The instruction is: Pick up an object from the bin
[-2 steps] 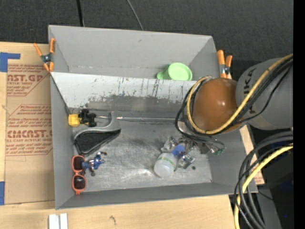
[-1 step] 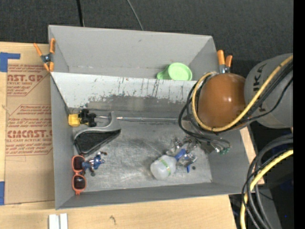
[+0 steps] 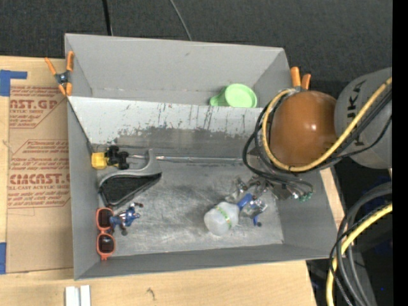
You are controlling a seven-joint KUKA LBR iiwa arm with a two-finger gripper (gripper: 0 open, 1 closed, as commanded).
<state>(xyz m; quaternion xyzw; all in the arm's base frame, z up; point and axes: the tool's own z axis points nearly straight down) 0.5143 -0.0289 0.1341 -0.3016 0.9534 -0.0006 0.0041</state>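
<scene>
The grey bin [image 3: 185,62] holds a few loose things, and a white cup [image 3: 221,219] lies on its side on the floor close to the near wall. The arm [image 3: 366,123], with its round orange cover [image 3: 303,127], hangs up and to the right of the cup. Its gripper [image 3: 256,193] sits low, just right of the cup, over a small blue and silver thing [image 3: 250,204] that touches the cup's right side. Whether the gripper is apart or together cannot be told, since the cover and cables hide it. A black curved piece [image 3: 127,185] lies well to the left of the cup. A green mug [image 3: 239,96] rests against the far wall, well above the cup. Orange sunglasses [image 3: 104,231] lie far left of the cup, by the left wall. A yellow and black tool [image 3: 105,159] lies up and far left of the cup. A small blue toy [image 3: 126,217] lies left of the cup, just beside the sunglasses.
</scene>
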